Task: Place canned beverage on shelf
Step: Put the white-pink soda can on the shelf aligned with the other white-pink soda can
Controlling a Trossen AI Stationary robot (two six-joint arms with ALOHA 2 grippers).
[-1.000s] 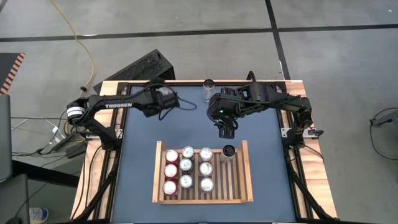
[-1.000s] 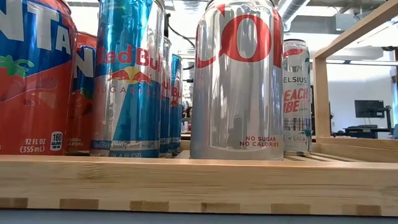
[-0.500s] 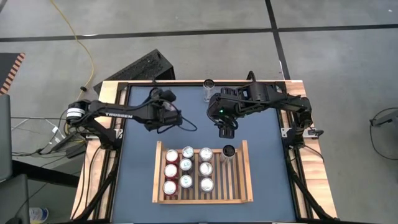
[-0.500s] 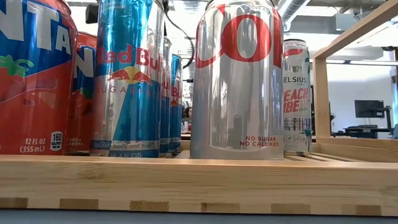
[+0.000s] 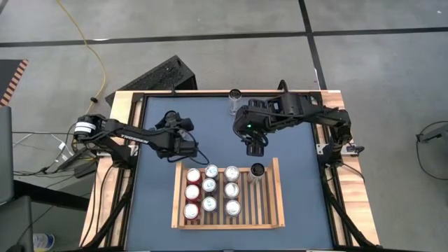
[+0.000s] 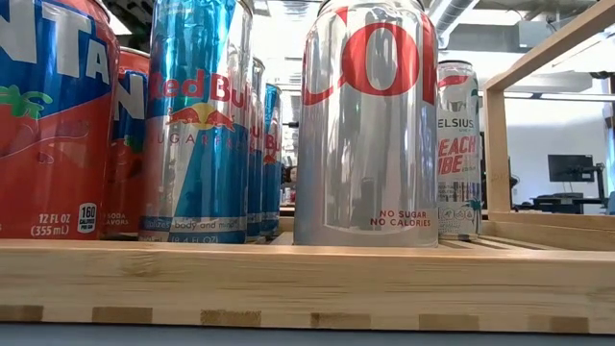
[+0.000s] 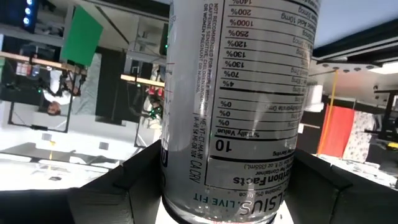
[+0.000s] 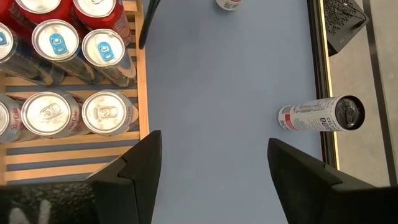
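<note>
The shelf (image 5: 274, 210), a light-wood slatted tray, lies at the table's near middle. Several cans stand in it in rows (image 5: 211, 189), and one dark-topped can (image 5: 257, 170) stands apart at its far right. In the low view they are Fanta (image 6: 48, 125), Red Bull (image 6: 197, 125), Diet Coke (image 6: 367, 125) and Celsius (image 6: 458, 154) cans. My left gripper (image 5: 187, 145) is just beyond the shelf's far left corner, shut on a white Celsius can (image 7: 242, 99). My right gripper (image 5: 254, 148) hangs open above the table beyond the shelf, with nothing between its fingers (image 8: 134, 180). My left gripper pinches the white can's round side wall (image 7: 169, 163) between its two fingers, one finger on either side. The fingers come nearly level from the table's near side and lie across the can. The can stands about upright in the hold; I cannot tell whether its base is clear of the table.
Another can (image 5: 236, 94) stands alone at the table's far edge, also seen in the right wrist view (image 8: 320, 115). Bare blue tabletop (image 5: 157, 196) lies left and right of the shelf. The shelf's right-hand column (image 5: 262, 206) holds only one can, at its far end.
My left gripper has carried the white can from the far left of the table toward the near edge and downward, ending by the shelf's far left corner. Its wrist has rolled on the way. It has stayed shut on the can. My right arm has kept still.
</note>
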